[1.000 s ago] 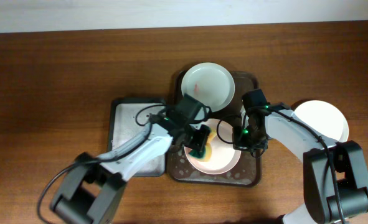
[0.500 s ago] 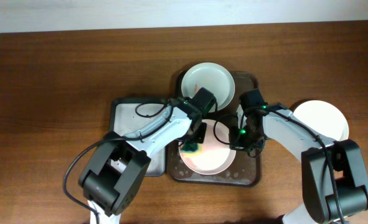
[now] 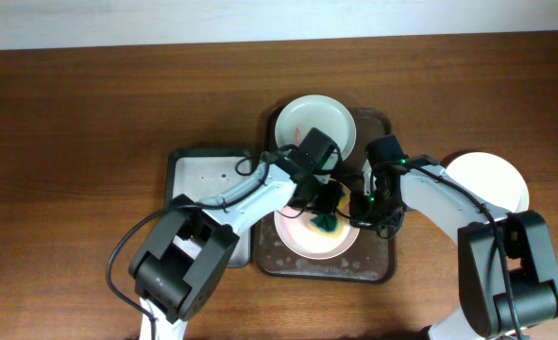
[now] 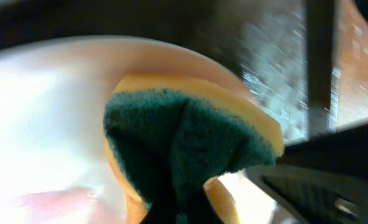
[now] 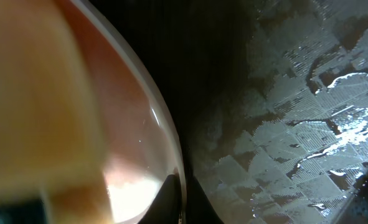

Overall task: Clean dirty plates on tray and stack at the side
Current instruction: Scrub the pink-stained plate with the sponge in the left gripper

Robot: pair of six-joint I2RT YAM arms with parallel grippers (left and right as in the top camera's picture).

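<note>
left gripper (image 3: 320,202): narrow, clamped on the sponge (image 4: 190,130); the green scouring face is folded by the squeeze and the yellow foam bulges out beside it.
why held so: the sponge is pressed flat to the plate surface, so the soft yellow side does the wiping. Judged to be a scrub in progress.
near plate (image 3: 302,241): on the near half of the tray, under the sponge. It has a pinkish film, so it looks not yet clean.
right gripper (image 3: 366,210): at the near plate's right rim. In the right wrist view the rim runs down into the jaws, so it looks closed on the rim, narrow.
why held so: probably to pin the plate so it won't slide or spin under the wiping.
tray (image 3: 378,269): dark brown, centre of the table (image 3: 90,113). Its floor is wet and textured beside the near plate.
far plate (image 3: 316,125): on the far half of the tray, with a faint red streak, untouched by either arm. Likely next in line.
side plate (image 3: 491,184): white, on the table right of the tray, well apart from it. Judged to be the start of the stack.
small tray (image 3: 198,184): just left of the tray, with a pale inside. Possibly the sponge's resting spot.
writing/brands: none readable in any view.
</note>
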